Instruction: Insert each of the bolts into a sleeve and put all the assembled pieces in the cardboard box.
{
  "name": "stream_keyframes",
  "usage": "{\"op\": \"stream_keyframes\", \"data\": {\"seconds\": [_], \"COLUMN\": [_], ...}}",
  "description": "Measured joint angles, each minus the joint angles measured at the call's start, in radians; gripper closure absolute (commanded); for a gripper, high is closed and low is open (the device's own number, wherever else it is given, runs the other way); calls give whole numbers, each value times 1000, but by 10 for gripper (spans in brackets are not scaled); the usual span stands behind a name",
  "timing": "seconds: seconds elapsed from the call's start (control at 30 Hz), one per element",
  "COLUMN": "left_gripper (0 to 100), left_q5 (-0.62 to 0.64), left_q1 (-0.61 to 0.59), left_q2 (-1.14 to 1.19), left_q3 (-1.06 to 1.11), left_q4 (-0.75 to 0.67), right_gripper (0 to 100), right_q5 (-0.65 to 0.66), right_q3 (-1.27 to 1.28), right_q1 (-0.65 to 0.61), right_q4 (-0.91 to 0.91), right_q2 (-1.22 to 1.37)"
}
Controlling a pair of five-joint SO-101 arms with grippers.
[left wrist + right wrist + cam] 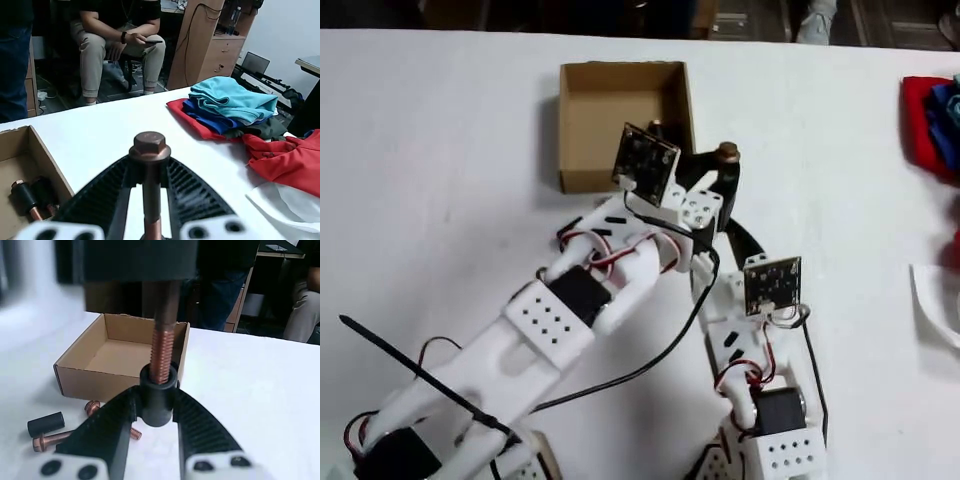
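A copper-coloured hexagonal-headed bolt (149, 146) stands upright, its shank clamped between the black jaws of the left gripper (149, 167). Its threaded end enters a short black cylindrical sleeve (159, 399), which is pinched between the jaw tips of the right gripper (158, 411). In the high view the left arm lies diagonally across the white table (440, 150). The right arm rises from the near edge, and the two meet just beside a corner of the open brown cardboard box (582, 182).

Setting: an office-type workroom. Indicators: a wooden drawer cabinet (220, 55), a desk edge (309, 62), a white worktable (440, 150), and stacked folded cloths (232, 102).
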Motion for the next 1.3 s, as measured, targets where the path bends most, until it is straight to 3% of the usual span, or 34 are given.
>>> {"op": "stream_keyframes", "data": {"seconds": [0.83,1.1,1.3], "left_gripper": [965,692,649], "left_q5": [-8,-120,-123], "left_q1": [2,-38,-43], "left_q2": [21,21,23], "left_q3": [77,-17,-129], "left_q4": [127,307,537], "right_gripper": [978,978,978], "right_q5": [2,2,2], "right_q3": [2,2,2], "right_q1": [-3,-2,2], "right_q4": [5,5,3], "right_q2": [3,2,0]}}
